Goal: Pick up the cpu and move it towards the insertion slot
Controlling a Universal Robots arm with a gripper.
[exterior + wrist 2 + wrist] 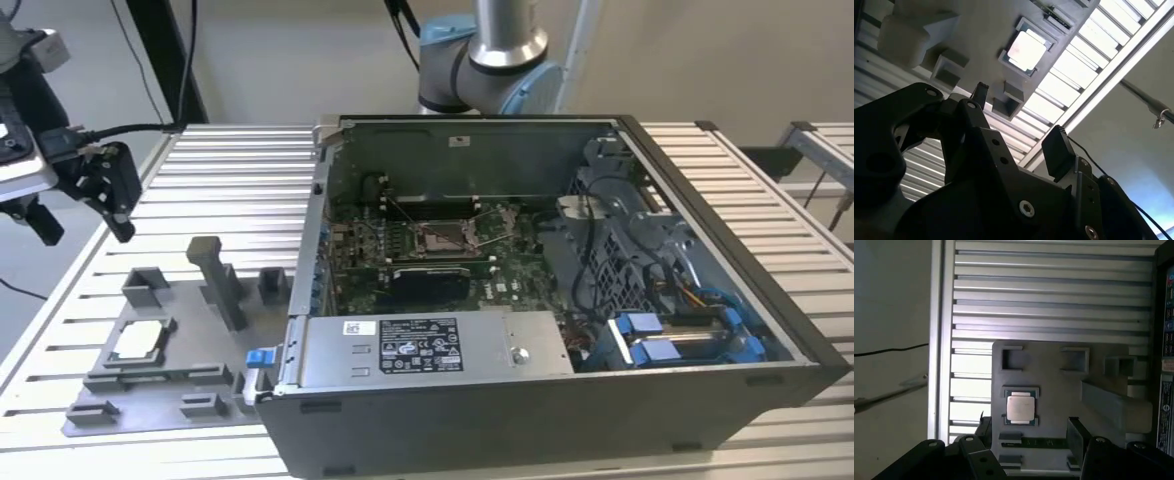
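The cpu [138, 342] is a flat silvery square lying in a grey frame on the fixture plate [160, 400], at the exterior view's left. It also shows in both wrist views [1020, 407] [1026, 50]. My gripper [78, 215] hangs above the table's left edge, higher than the cpu and apart from it. Its black fingers [1074, 435] stand open with nothing between them, and the cpu shows beyond the gap [1019, 117]. The insertion slot [441, 237] is a square metal-framed socket on the green board inside the open computer case.
Grey blocks and an upright post [214, 275] stand on the fixture plate beside the cpu. The case wall [314, 250] rises between fixture and board. A black square part [430, 285] lies just in front of the socket. The slatted metal table [1054, 290] ends at the left.
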